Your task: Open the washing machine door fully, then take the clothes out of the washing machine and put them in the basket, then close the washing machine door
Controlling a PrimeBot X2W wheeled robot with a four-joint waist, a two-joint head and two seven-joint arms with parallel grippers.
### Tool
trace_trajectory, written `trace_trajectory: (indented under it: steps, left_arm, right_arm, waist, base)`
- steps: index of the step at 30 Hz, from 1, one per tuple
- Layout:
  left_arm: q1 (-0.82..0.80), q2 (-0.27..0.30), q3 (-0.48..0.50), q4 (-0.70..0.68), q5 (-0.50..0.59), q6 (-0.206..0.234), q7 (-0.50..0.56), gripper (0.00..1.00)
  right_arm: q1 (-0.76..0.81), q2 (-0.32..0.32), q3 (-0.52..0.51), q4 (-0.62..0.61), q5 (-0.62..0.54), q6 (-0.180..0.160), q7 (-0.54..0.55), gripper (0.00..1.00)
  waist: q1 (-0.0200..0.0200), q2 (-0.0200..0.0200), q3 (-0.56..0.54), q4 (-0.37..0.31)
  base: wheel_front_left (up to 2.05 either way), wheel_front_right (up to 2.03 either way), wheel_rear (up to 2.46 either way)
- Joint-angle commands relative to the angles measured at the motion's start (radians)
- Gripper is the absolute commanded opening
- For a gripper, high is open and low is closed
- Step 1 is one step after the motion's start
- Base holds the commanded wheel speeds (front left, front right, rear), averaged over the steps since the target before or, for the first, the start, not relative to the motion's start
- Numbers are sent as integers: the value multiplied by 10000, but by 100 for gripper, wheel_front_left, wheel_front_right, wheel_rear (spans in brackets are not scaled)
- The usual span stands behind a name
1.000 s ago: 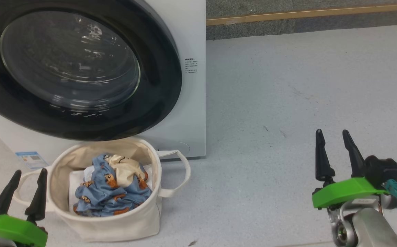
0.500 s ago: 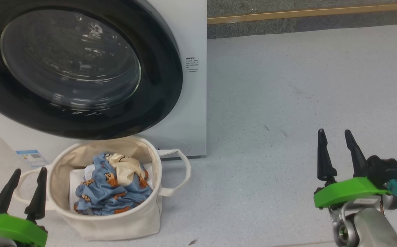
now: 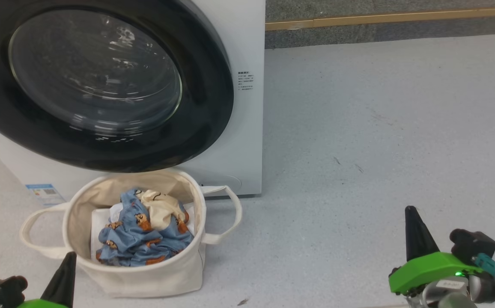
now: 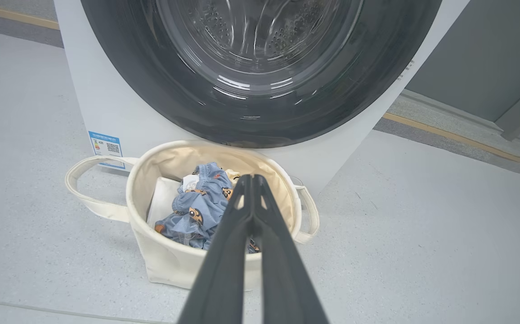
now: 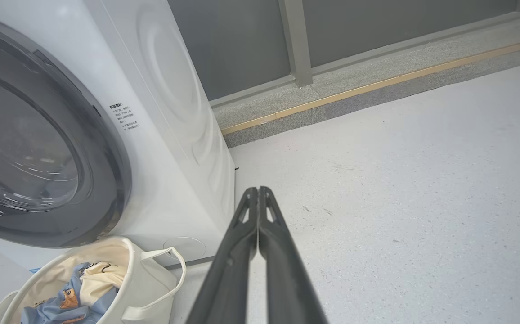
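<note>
Canvas, cream and soft, forms the round basket that stands on the speckled pale grey floor, close against the front of the washing machine and just under its door. Two floppy loop handles stick out from the basket's sides. Inside it lie the clothes: crumpled blue fabric printed with orange-brown bears, a cream piece bunched on top, and a flat white sheet beneath them. The machine is a smooth white box, and its door lies flat against the front, a wide glossy black ring around a bulging clear window. In my left wrist view the holed steel drum shows through that glass. A small blue sticker sits low on the front, left of the basket. My left gripper has its two long dark tapered fingers pressed together with nothing between them, pointing toward the basket from short of its near wall. My right gripper is likewise pressed shut and empty on its bright green mount, well off to the right over bare floor.
</note>
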Motion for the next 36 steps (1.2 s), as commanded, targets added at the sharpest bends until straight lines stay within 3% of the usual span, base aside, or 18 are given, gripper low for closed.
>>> trace_trajectory:
  steps: [1,36]
  left_arm:
    - [-447,184,272,-318,-145,-5,55,0]
    - [-303,-947,1164,-950,-2793,-25,1052,0]
  right_arm:
    - [-455,-40,-97,-363,194,0,36,0]
    - [-253,108,-640,-617,3858,-1,1014,0]
  waist:
    - [-2,-1,8,14]
    - [-6,-1,19,653]
  base:
    - [0,0,0]
    - [0,0,0]
